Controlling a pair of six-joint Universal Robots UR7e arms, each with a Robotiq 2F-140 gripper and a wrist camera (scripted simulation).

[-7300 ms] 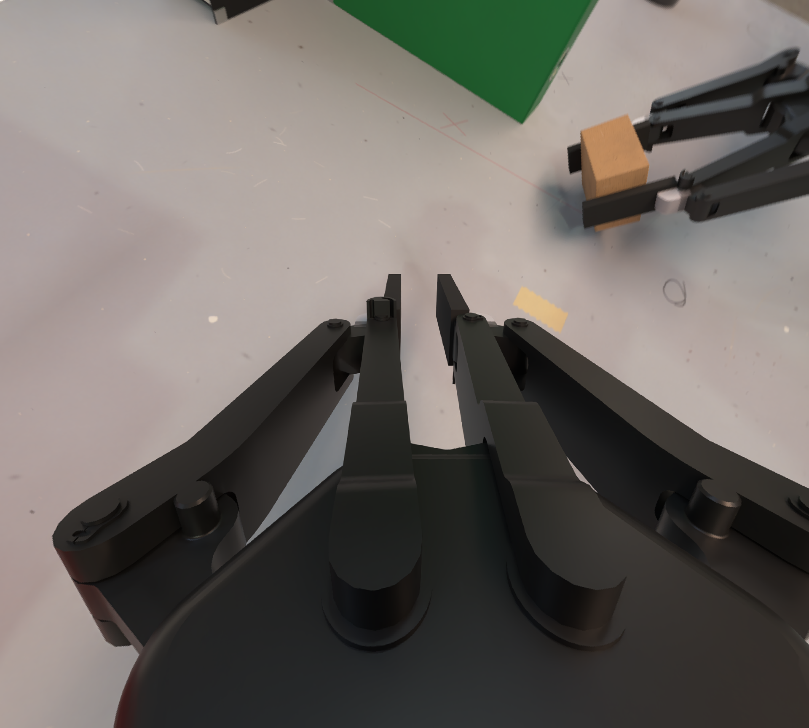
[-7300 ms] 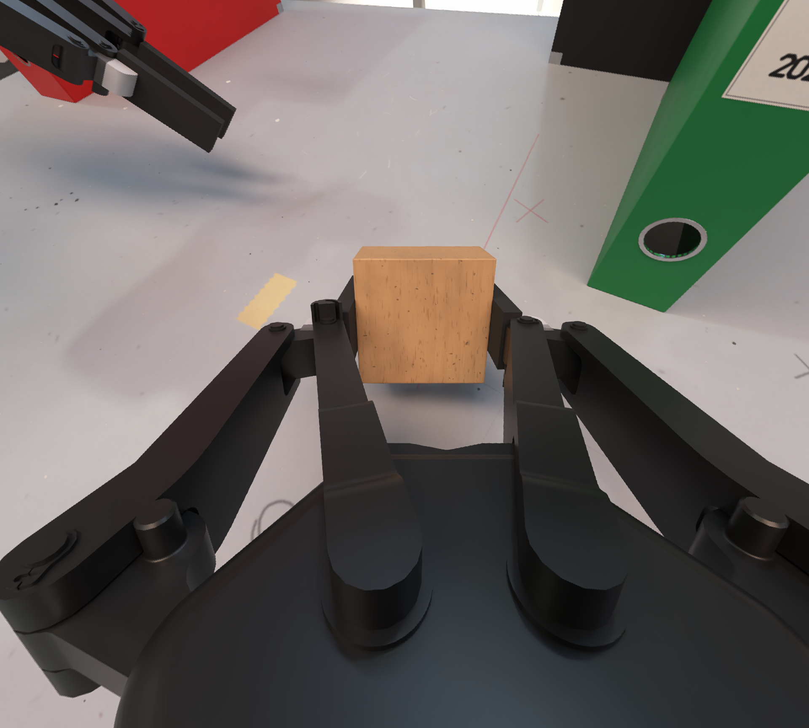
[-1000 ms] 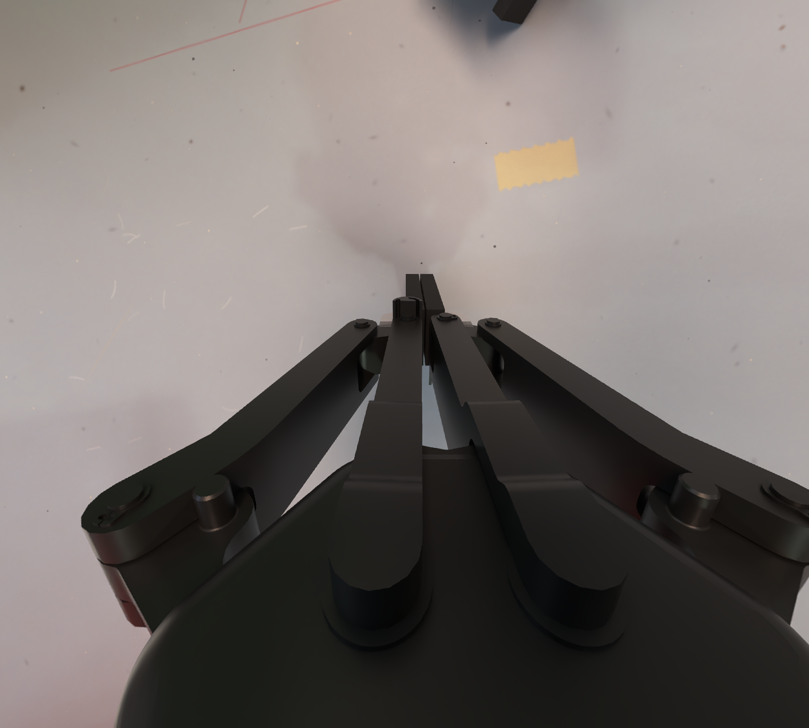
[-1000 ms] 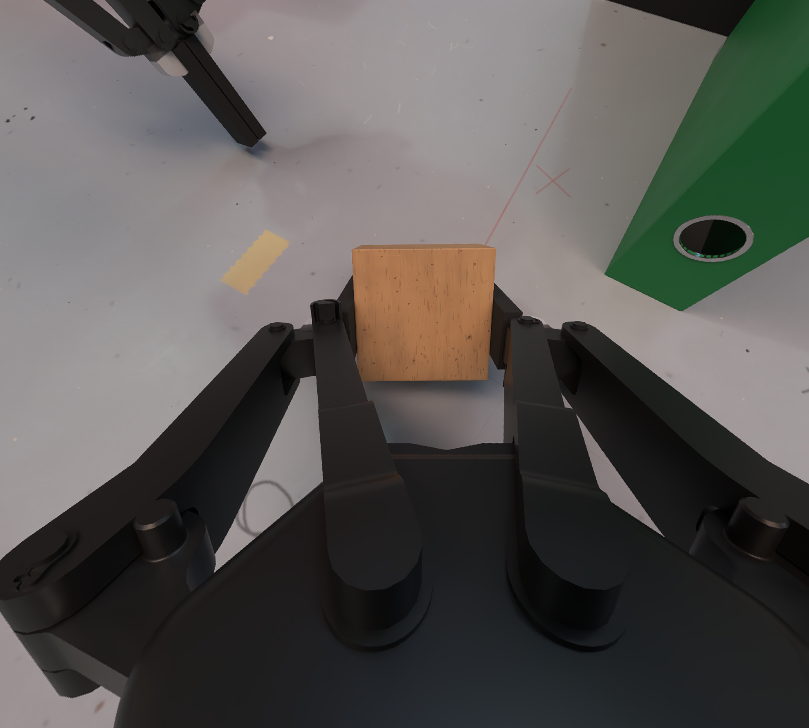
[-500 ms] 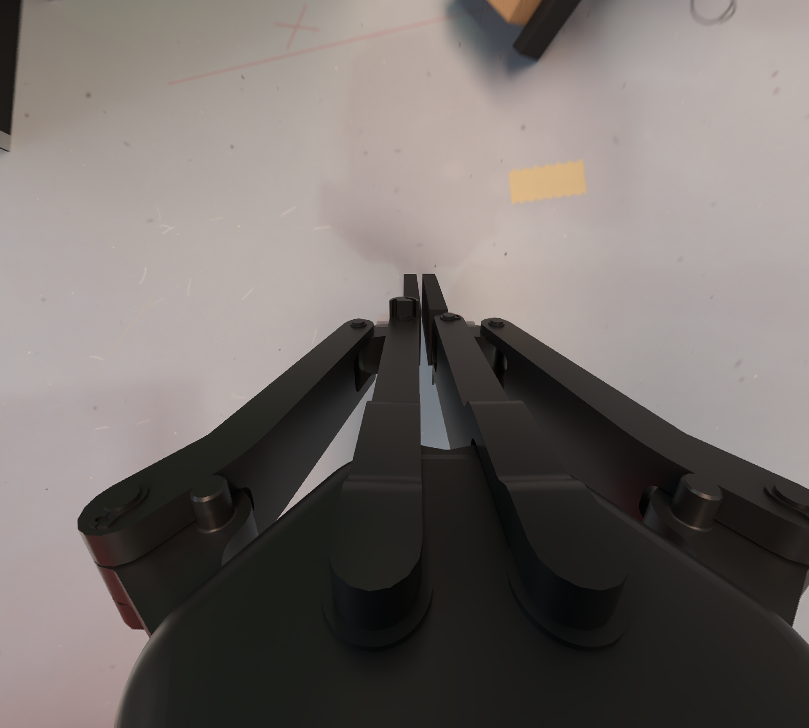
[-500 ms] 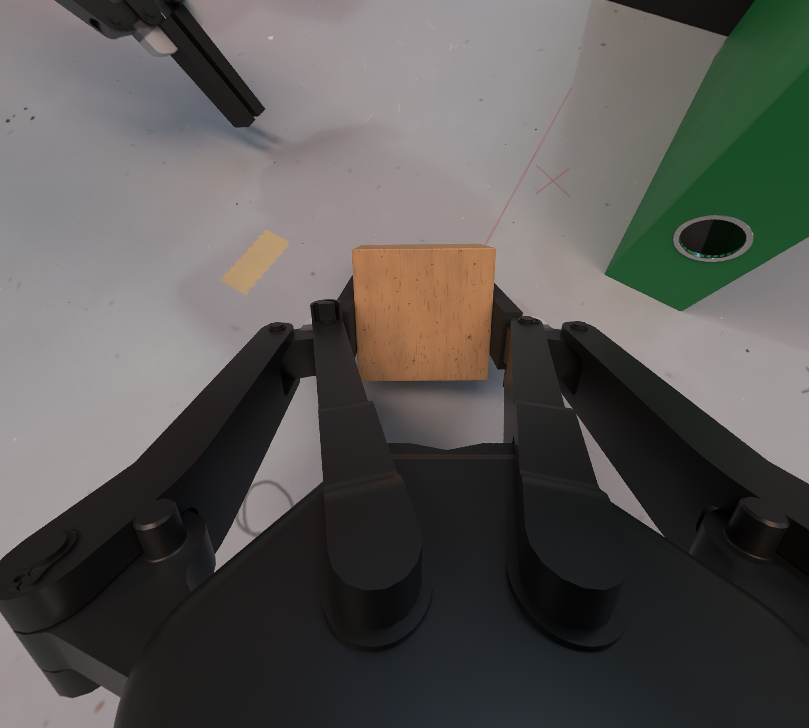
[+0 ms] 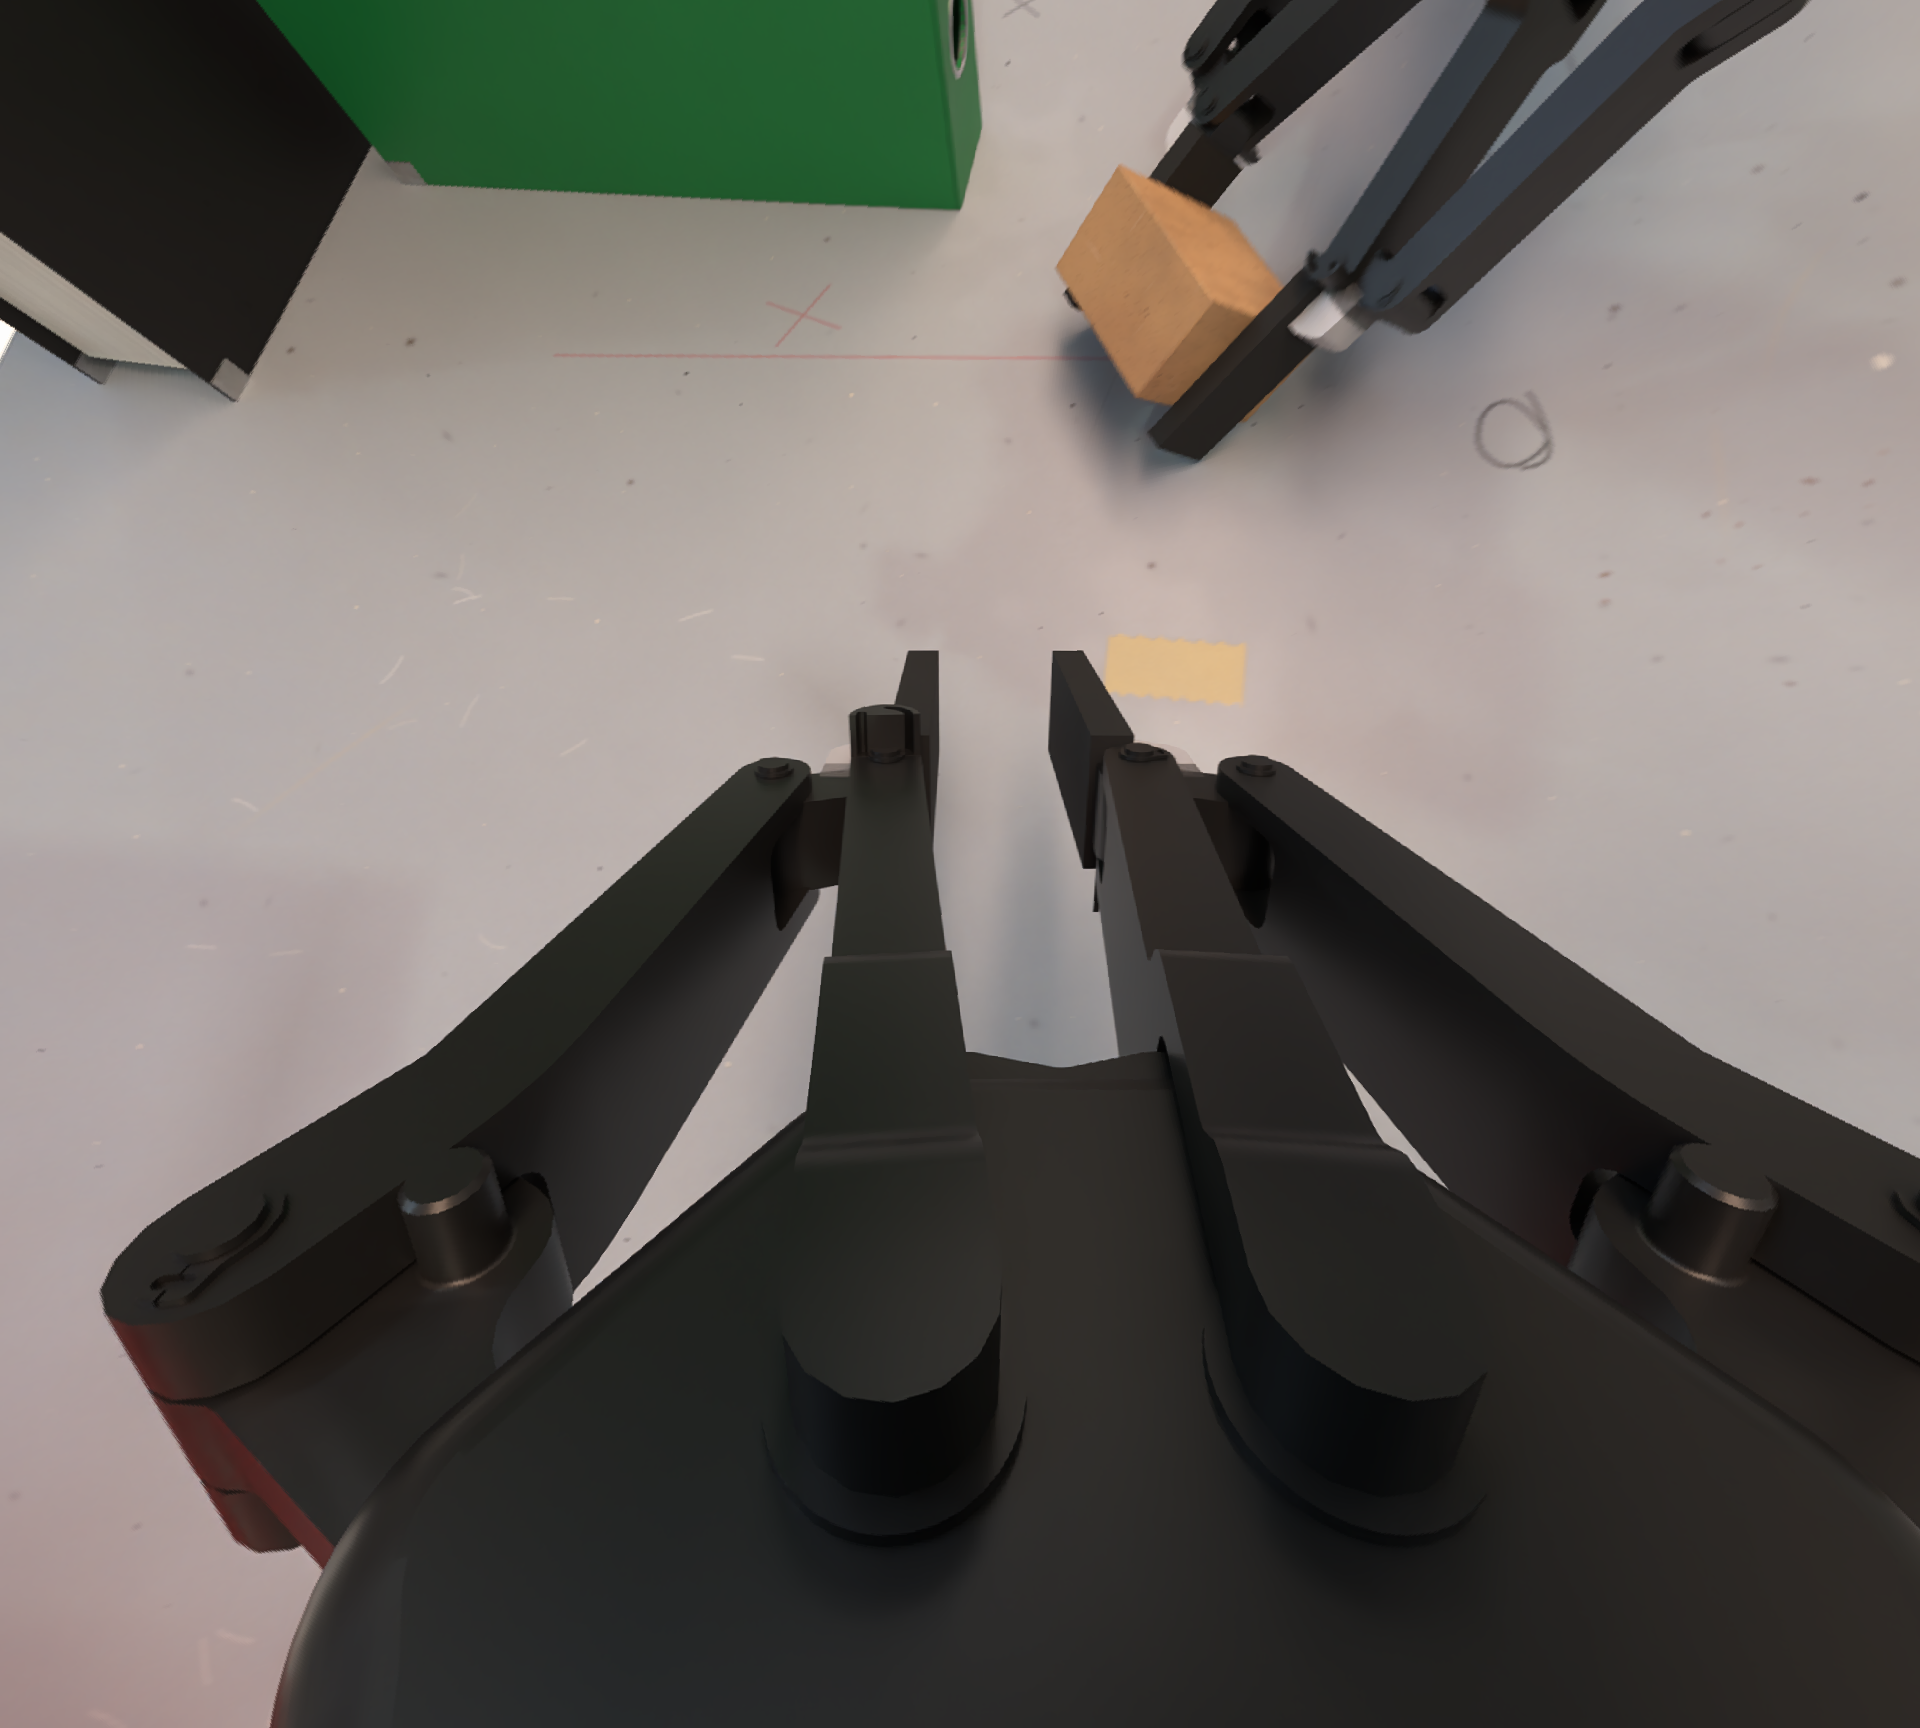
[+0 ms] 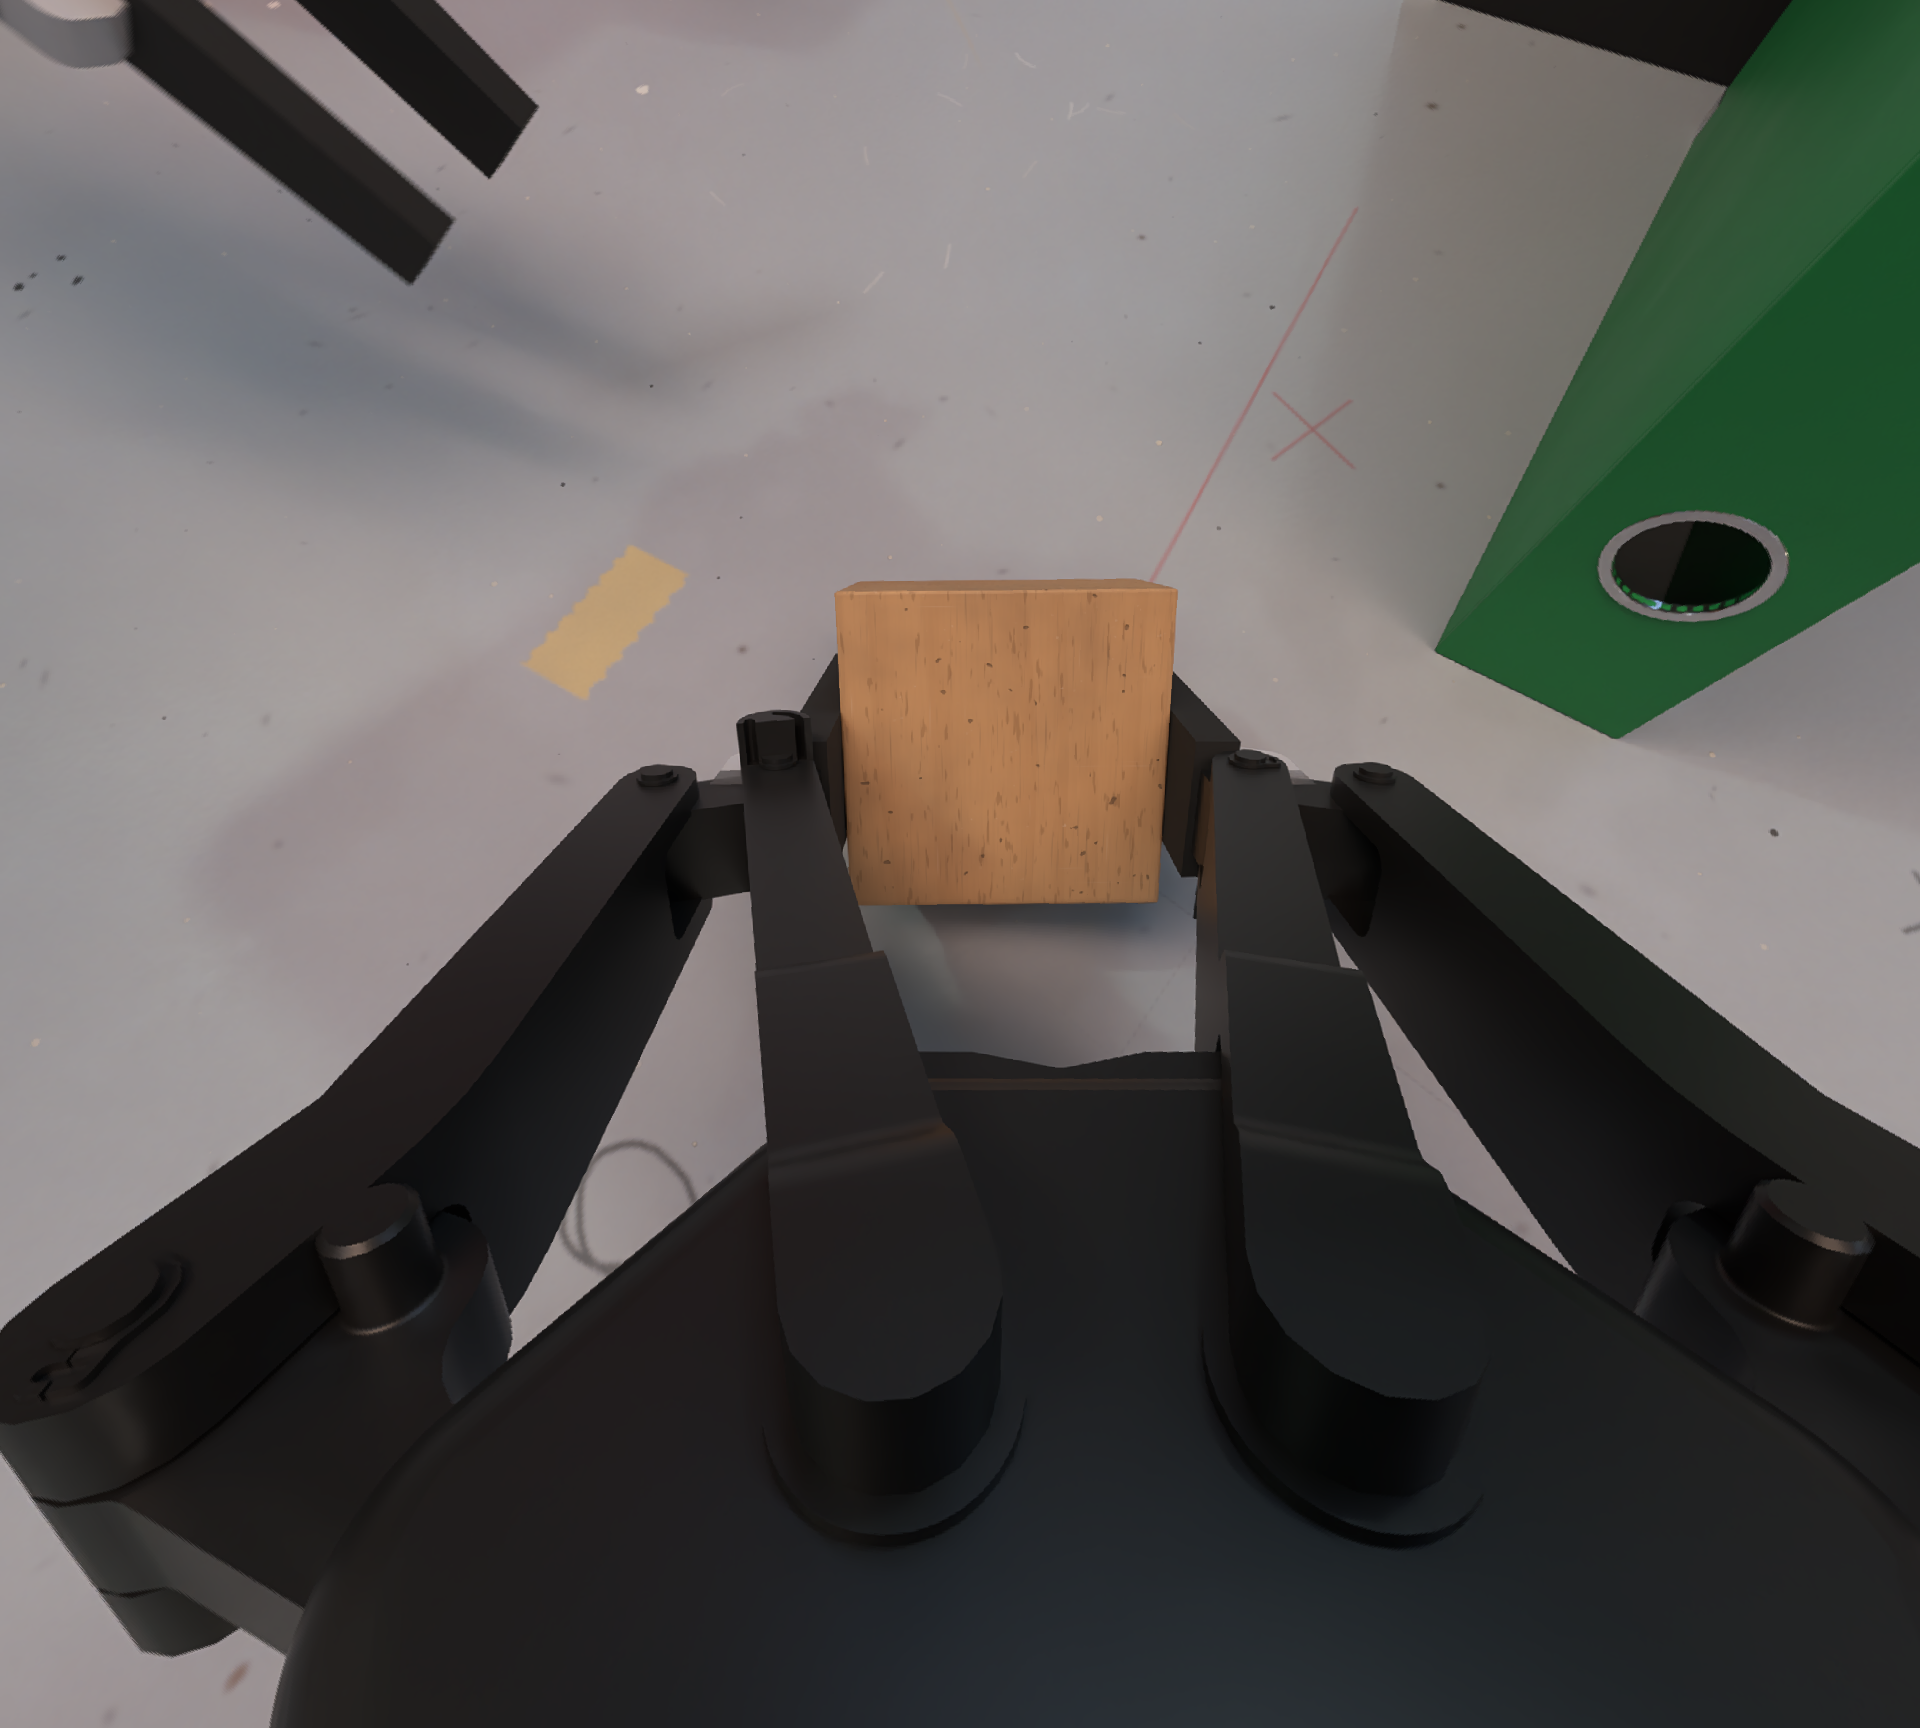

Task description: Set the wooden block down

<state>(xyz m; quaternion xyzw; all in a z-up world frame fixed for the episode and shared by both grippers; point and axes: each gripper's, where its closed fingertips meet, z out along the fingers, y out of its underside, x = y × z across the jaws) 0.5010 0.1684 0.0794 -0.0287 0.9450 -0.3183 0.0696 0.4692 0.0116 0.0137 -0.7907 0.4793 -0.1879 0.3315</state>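
The right hand (image 8: 1006, 779) clamps the block (image 8: 1003, 743) tilted above the worktop (image 8: 831, 224) (left hand (image 7: 992, 691) slightly parted, empty), so releasing now risks tumbling.

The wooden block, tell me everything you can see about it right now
The wooden block is a light tan cube with fine dark grain flecks and crisp edges. The right gripper is shut on it, one black finger against each of two opposite faces. The left wrist view shows it tilted, low over the grey table with a shadow under it; whether it touches the surface cannot be told. It sits near the green binder, apart from it.
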